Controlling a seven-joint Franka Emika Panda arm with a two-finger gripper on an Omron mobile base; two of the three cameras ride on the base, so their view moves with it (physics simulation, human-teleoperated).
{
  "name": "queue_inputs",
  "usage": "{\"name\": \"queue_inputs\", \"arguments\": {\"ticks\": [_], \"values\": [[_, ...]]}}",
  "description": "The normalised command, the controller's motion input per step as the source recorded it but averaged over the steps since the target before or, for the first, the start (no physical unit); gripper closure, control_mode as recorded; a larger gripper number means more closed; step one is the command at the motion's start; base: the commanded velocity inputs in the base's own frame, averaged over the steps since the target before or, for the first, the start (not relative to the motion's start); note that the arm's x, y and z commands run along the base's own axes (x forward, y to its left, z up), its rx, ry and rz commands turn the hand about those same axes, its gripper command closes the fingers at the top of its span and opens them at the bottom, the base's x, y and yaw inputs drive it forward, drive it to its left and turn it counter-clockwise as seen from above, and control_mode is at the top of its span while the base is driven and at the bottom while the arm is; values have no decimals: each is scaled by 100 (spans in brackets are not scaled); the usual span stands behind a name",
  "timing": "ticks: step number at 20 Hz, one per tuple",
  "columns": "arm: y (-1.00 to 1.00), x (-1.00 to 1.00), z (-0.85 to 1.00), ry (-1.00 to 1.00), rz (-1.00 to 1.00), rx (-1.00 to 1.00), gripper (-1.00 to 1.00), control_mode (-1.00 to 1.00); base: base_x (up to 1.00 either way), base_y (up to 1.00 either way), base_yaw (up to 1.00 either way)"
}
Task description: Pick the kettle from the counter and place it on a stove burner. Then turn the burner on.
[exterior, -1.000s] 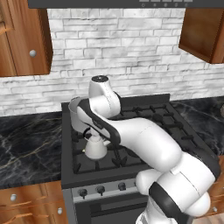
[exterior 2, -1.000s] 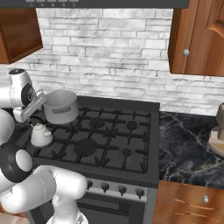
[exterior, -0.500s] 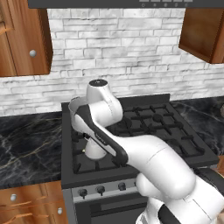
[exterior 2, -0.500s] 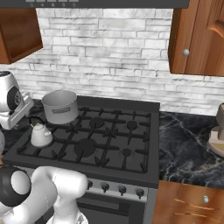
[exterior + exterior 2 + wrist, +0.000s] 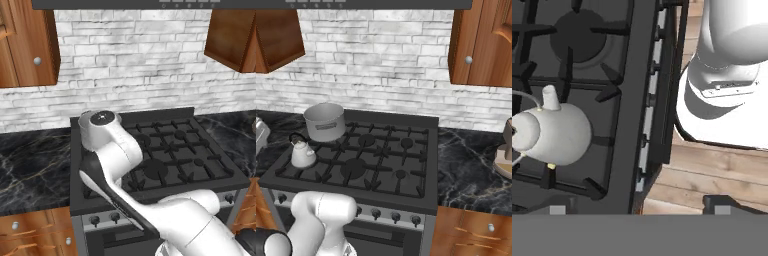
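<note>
The small pale kettle (image 5: pixel 302 154) stands upright on the black grate at the stove's front left, in front of the grey pot. Its burner cap is hidden beneath it. Seen from above in the hand view, the kettle (image 5: pixel 554 132) lies left of centre with its spout toward the large round burner (image 5: pixel 577 35). My gripper (image 5: pixel 639 209) hangs open above the stove's front edge, to the side of the kettle and apart from it, with nothing between its fingertips (image 5: pixel 558 210). The black marble counter (image 5: pixel 35 165) flanks the stove.
A grey cylindrical pot (image 5: pixel 325 121) sits on the back left grate. A row of knobs (image 5: pixel 376 214) runs along the stove front, also seen as the knobs (image 5: pixel 649 120) edge-on. My white arm (image 5: pixel 115 165) covers the stove's front left in the left base view. Wooden cabinets hang overhead.
The arm has swung toward the stove's front left and the hand has drawn off the kettle toward the front edge. The kettle stays on the grate.
</note>
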Motion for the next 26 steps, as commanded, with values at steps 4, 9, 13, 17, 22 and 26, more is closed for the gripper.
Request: {"name": "queue_inputs", "arguments": {"ticks": [4,9,13,17,22,26], "values": [[11,-42,-11,-1,26,-31,-100,-100,0,0,0],[9,-19,-24,0,26,-31,-100,-100,0,0,0],[13,0,-58,0,27,-29,-100,-100,0,0,0],[10,-1,-67,0,26,-30,-100,-100,0,0,0],[14,-14,-56,-6,23,-30,-100,-100,0,0,0],[24,-5,-57,-11,20,-25,-100,-100,0,0,0]]}}
